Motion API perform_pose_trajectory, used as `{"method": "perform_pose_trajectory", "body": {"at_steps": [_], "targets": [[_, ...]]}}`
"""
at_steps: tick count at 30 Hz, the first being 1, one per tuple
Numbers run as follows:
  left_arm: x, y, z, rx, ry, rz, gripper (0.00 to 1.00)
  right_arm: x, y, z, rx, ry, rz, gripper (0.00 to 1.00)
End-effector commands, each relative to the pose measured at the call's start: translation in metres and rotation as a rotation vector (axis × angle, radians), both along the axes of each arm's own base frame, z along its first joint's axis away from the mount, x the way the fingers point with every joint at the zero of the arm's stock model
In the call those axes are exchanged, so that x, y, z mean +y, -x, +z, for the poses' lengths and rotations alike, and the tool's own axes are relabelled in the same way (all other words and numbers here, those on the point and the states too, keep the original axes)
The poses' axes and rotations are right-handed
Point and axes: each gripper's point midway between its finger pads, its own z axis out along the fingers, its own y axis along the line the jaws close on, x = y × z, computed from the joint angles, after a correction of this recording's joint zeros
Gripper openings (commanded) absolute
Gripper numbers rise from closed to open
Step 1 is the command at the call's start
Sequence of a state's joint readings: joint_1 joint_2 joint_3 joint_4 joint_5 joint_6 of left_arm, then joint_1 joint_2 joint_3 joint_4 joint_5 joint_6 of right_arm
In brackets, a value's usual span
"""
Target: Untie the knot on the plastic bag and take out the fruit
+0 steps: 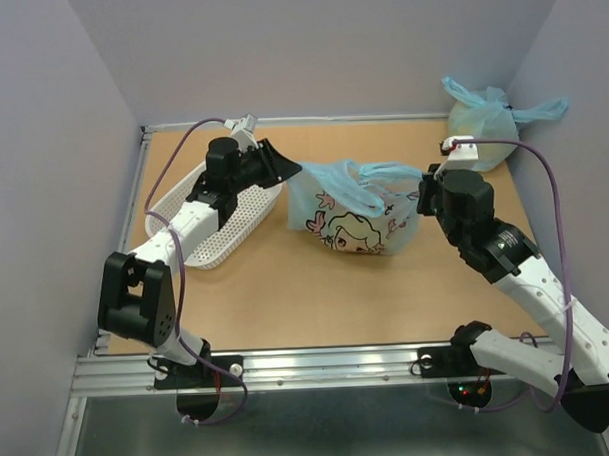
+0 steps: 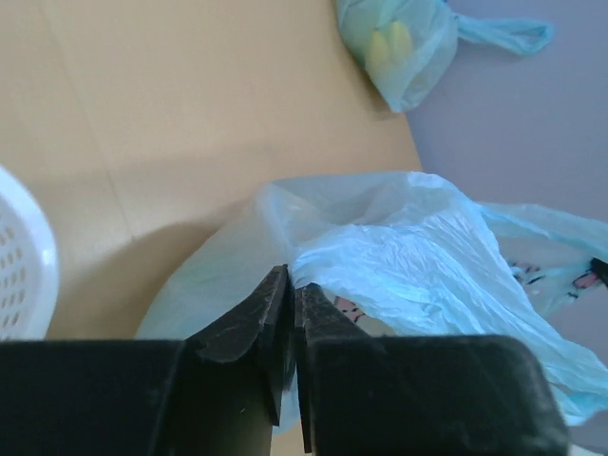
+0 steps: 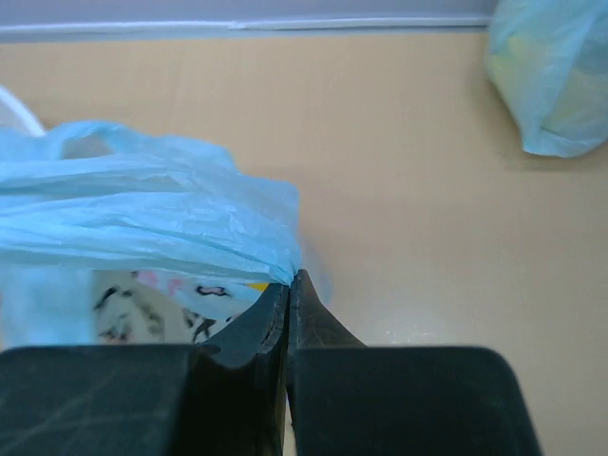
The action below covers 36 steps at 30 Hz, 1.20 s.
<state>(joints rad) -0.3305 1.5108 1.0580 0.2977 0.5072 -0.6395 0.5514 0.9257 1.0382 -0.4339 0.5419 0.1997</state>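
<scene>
The plastic bag [image 1: 350,218], light blue with a cartoon girl, lies in the middle of the table. My left gripper [image 1: 294,170] is opening at the bag's left top edge; the left wrist view shows the plastic [image 2: 380,256] at the gripper's tip [image 2: 291,281]. My right gripper [image 1: 421,192] is shut on the bag's right top edge, shown pinched [image 3: 142,218] at the tip [image 3: 291,281] in the right wrist view. The handle strips [image 1: 368,183] lie stretched between both grippers; no tight knot shows. The fruit is hidden inside, except a speck of yellow [image 3: 249,284].
A white perforated basket [image 1: 216,213] stands at the left under my left arm. A plain light blue tied bag [image 1: 486,120] with yellowish contents sits in the far right corner, also seen in the left wrist view [image 2: 404,47] and the right wrist view [image 3: 556,76]. Walls enclose three sides.
</scene>
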Motion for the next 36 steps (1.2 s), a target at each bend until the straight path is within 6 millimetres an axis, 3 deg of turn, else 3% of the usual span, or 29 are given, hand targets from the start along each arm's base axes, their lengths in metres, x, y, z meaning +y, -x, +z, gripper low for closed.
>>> {"method": "perform_pose_trajectory", "body": {"at_steps": [1, 3, 6, 8, 9, 10, 12, 14, 18, 19, 20, 23, 28, 36], "targets": [[-0.028, 0.008, 0.079, -0.222, 0.098, -0.084, 0.51, 0.043, 0.0, 0.026, -0.059, -0.097, 0.227, 0.0], [-0.032, 0.021, 0.087, -0.247, 0.099, -0.077, 0.69, 0.055, 0.003, 0.013, -0.026, -0.123, 0.288, 0.0], [-0.035, 0.046, 0.081, -0.243, 0.054, -0.033, 0.82, 0.056, 0.008, -0.004, -0.006, -0.153, 0.286, 0.01], [-0.038, 0.064, 0.079, -0.246, 0.008, -0.008, 0.83, 0.049, 0.012, -0.007, -0.022, -0.179, 0.252, 0.0], [-0.035, 0.065, 0.067, -0.21, -0.039, 0.045, 0.83, 0.045, 0.013, -0.006, -0.031, -0.185, 0.233, 0.0], [-0.046, 0.08, 0.06, -0.181, -0.048, 0.03, 0.83, 0.039, 0.014, -0.006, -0.043, -0.189, 0.202, 0.0], [-0.047, 0.086, 0.047, -0.124, -0.064, 0.079, 0.83, 0.033, 0.019, -0.004, -0.07, -0.2, 0.191, 0.0], [-0.06, 0.098, 0.035, -0.068, -0.051, 0.078, 0.84, 0.033, 0.021, -0.004, -0.075, -0.194, 0.203, 0.0], [-0.078, 0.097, 0.031, -0.056, -0.079, 0.088, 0.85, 0.039, 0.021, -0.01, -0.059, -0.195, 0.229, 0.0], [-0.084, 0.093, 0.042, -0.075, -0.082, 0.091, 0.86, 0.039, 0.021, -0.01, -0.059, -0.195, 0.229, 0.0], [-0.088, 0.089, 0.032, -0.083, -0.134, 0.093, 0.86, 0.039, 0.021, -0.009, -0.063, -0.197, 0.232, 0.0], [-0.085, 0.071, 0.022, -0.088, -0.209, 0.178, 0.86, 0.041, 0.021, -0.007, -0.066, -0.191, 0.245, 0.0], [-0.091, 0.057, 0.033, -0.113, -0.212, 0.211, 0.86, 0.042, 0.024, -0.007, -0.069, -0.188, 0.264, 0.0], [-0.087, 0.037, -0.002, -0.087, -0.331, 0.283, 0.83, 0.044, 0.028, -0.004, -0.079, -0.189, 0.291, 0.0]]}}
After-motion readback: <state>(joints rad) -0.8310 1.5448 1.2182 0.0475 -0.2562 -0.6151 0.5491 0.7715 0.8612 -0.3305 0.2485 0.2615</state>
